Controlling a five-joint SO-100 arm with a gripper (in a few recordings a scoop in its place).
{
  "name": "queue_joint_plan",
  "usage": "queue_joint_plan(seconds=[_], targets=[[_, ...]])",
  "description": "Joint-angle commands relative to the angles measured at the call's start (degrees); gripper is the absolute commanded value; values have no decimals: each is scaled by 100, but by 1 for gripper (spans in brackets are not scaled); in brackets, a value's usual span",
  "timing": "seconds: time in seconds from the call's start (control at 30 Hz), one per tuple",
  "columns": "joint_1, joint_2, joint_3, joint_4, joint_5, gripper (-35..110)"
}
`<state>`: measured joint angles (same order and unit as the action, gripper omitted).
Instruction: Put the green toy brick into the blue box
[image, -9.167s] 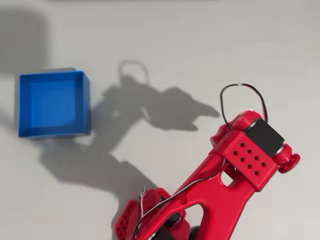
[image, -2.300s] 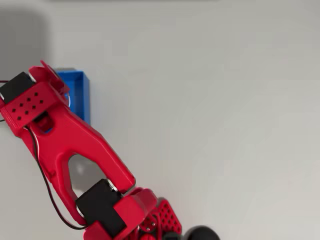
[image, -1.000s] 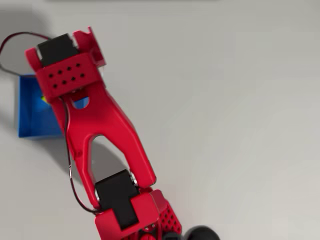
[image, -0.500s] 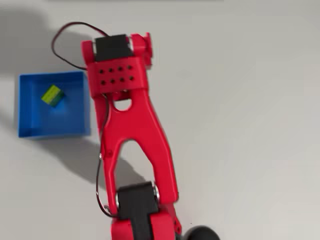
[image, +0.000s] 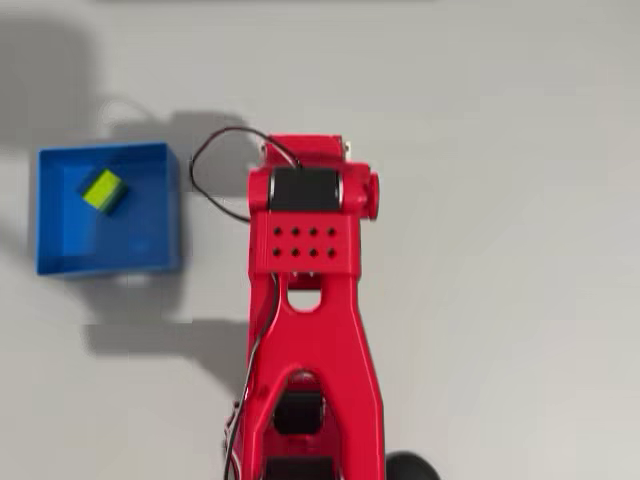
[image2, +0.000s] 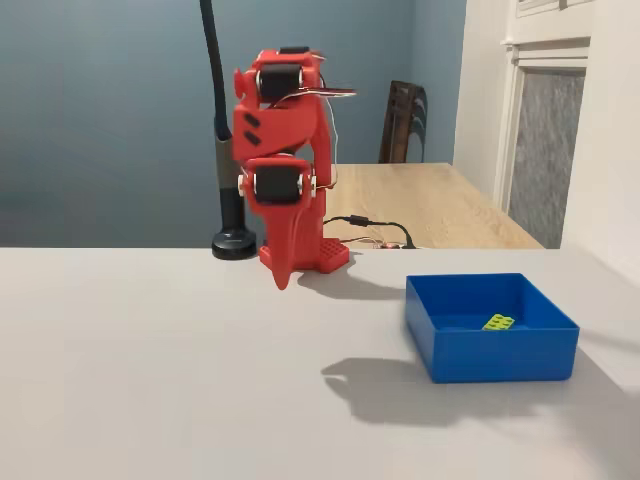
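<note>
The jaws (image2: 286, 272) hang as a single red point aimed down at the desk (image2: 150, 380), well out in front of the arm's base; they appear clenched on nothing, though in the overhead view they sit hidden beneath the red arm (image: 305, 250), so this reading rests on the fixed view alone. The arm reaches forward over the desk near its middle, well apart from the blue box (image: 60, 260). The green toy brick (image: 103, 189) lies flat on the box floor, in the upper-left part in the overhead view and toward the right rear in the fixed view (image2: 497, 322), clear of the walls. The placement appears complete. Remaining hazards are few: the slack black cable (image: 205, 185) loops out toward the box's near wall and could catch the rim if the arm swings that way, dragging or tipping the light box. A low sweep of the jaws over the desk could likewise nudge the box and spill the brick.
</note>
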<state>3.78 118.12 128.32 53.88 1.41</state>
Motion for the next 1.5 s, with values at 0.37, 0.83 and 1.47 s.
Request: queue_joint_plan(seconds=[0.37, 0.83, 1.47], targets=[[79, 2681, 2654, -1143, -229, 0], [70, 4676, 4087, -1213, -141, 0], [202, 5994, 5019, -1195, -105, 0]])
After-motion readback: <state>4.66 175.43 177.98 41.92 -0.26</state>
